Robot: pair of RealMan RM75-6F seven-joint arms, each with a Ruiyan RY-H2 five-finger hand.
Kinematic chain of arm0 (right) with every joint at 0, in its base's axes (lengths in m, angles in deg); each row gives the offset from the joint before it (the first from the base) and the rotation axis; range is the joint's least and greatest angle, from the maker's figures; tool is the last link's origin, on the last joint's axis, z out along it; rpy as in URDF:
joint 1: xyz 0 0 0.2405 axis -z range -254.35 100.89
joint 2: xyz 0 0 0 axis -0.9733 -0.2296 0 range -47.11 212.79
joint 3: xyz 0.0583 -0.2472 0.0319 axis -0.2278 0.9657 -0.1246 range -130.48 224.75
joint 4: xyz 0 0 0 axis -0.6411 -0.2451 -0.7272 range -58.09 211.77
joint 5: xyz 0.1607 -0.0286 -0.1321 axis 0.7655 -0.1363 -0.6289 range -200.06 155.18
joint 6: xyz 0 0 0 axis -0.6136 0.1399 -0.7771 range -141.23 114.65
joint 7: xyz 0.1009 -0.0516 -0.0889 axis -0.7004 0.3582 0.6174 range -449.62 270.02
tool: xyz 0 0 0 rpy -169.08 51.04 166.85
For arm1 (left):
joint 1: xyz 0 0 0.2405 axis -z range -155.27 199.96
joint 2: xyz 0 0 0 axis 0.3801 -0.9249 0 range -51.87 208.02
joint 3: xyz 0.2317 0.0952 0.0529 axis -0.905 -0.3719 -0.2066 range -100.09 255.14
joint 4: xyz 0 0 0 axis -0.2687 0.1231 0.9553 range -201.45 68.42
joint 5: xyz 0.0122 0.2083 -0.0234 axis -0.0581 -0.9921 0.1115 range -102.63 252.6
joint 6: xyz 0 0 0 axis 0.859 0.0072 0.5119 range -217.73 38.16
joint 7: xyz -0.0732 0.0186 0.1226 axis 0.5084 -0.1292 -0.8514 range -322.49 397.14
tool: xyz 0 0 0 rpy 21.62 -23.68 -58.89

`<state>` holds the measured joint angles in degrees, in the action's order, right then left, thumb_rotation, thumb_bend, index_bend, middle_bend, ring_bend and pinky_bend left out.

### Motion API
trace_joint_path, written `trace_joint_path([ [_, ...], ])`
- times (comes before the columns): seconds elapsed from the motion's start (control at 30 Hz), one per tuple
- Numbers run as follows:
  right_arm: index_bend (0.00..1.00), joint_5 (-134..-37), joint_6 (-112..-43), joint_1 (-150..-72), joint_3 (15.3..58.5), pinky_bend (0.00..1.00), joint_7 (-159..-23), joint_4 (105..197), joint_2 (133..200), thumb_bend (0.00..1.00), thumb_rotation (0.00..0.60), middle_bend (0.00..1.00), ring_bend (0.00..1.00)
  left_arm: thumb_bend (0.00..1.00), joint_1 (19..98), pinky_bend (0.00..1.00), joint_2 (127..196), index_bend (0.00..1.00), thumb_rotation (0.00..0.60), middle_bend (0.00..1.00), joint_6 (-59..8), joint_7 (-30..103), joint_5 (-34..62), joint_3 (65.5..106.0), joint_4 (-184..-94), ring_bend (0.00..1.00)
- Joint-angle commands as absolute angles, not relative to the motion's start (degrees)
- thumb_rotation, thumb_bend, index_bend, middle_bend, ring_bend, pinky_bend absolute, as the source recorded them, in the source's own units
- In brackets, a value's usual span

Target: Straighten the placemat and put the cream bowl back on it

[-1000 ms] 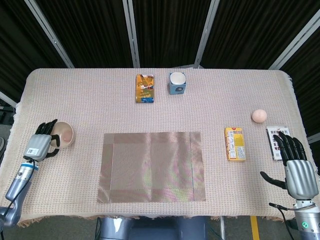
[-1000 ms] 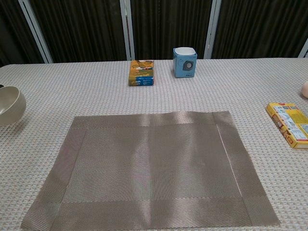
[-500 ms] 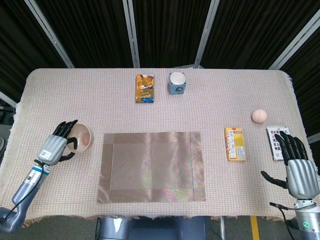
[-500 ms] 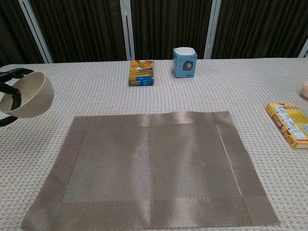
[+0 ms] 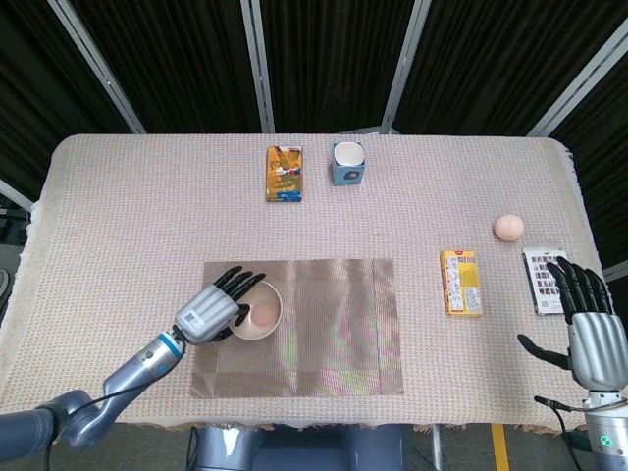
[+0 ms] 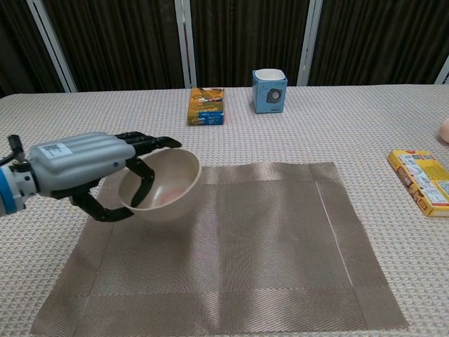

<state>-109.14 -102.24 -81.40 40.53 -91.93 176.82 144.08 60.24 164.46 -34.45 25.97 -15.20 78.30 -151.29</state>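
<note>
**Desk:** What is in hand at the table?

**Photographer:** The robot's left hand (image 6: 84,172) grips the round cream ceramic bowl (image 6: 163,184) by its near rim, fingers hooked over the edge and inside it, and holds it above the left part of the brown woven rectangular placemat (image 6: 280,246). In the chest view the bowl looks clear of the mat and tipped a little toward the hand (whether its base touches anywhere, I cannot tell).

**Desk:** And the mat?

**Photographer:** It lies flat, its edges roughly square with the table's beige knitted cloth (image 5: 147,196), so I judge the straightening done and the placing under way.

**Desk:** The other hand?

**Photographer:** The right hand (image 5: 592,339) sits at the table's right edge, fingers spread, holding nothing, beside a white printed card (image 5: 540,280); the yellow flat box (image 5: 461,282) lies between it and the mat.

**Desk:** What does the next move call for?

**Photographer:** Levelling the bowl, lowering it until the base sits on the mat, perhaps nearer the middle, then slipping the fingers off the rim without dragging it.
</note>
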Motion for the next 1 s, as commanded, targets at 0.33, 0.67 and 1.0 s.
trace_joint_path([
  [0.33, 0.00, -108.7, -102.4, -81.3, 40.2, 0.00, -92.4, 176.7, 143.8, 0.00, 0.600, 0.00, 0.00, 0.35, 62.8, 0.00, 170.6, 0.65, 0.600, 0.00, -37.7, 18.8, -10.1, 80.5, -150.1, 0.00],
  [0.67, 0.00, -108.8, -102.7, -81.2, 40.1, 0.00, -92.9, 176.8, 143.7, 0.00, 0.600, 0.00, 0.00, 0.00, 62.8, 0.00, 170.9, 0.00, 0.600, 0.00, -37.3, 15.2, -7.6, 80.9, -151.9, 0.00],
  [1.0, 0.00, -109.8, -103.8, -80.9, 40.0, 0.00, -92.4, 176.6, 143.5, 0.00, 0.600, 0.00, 0.00, 0.00, 55.1, 0.00, 161.3, 0.00, 0.600, 0.00, -22.7, 16.2, -8.5, 81.7, -160.4, 0.00],
])
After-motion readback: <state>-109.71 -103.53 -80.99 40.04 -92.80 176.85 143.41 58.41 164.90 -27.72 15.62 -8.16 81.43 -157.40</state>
